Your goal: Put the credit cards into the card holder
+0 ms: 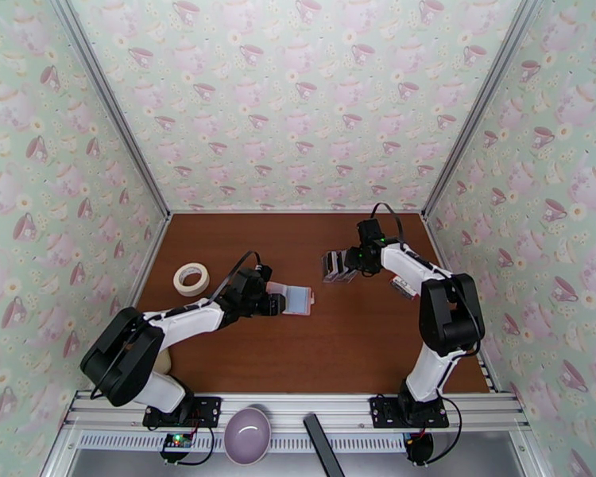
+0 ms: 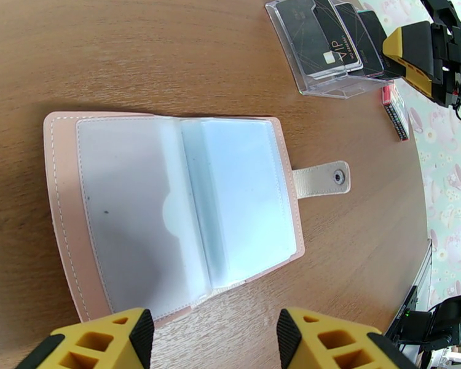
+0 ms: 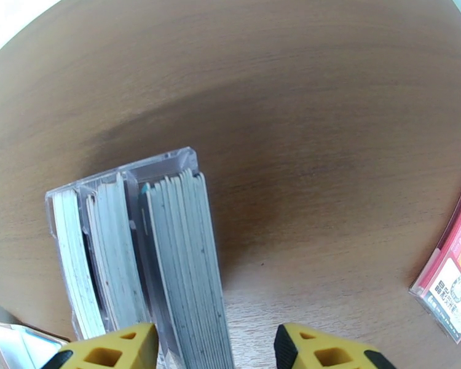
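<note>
At the far left of the desk (image 1: 361, 343) lies a roll of tape (image 1: 191, 278), well apart from everything I am working with. My left claw (image 1: 272, 304) comes next. Its fingers are spread wide with nothing between them, as the left wrist view shows (image 2: 213, 336), and they hang just at the near edge of the card holder (image 2: 169, 210) without gripping it. The card holder (image 1: 298, 298) lies opened flat on the desk, pink cover down and pale clear pockets facing up. Its snap tab sticks out on the side away from the fold, and the pockets look empty.

Further right, the credit cards (image 1: 338, 266) stand on edge in bunches inside a clear stand (dark faces, light edges). They are near the card holder but not touching it. My right claw (image 1: 349, 262) is over them, and from its wrist view (image 3: 215, 345) the fingers are parted. The outermost bunch of credit cards (image 3: 187, 265) runs up between the fingers, with a clear gap to the finger on the bare-desk side. I cannot tell whether the other finger touches a card.

A red packet (image 3: 452, 284) lies at the far right.
</note>
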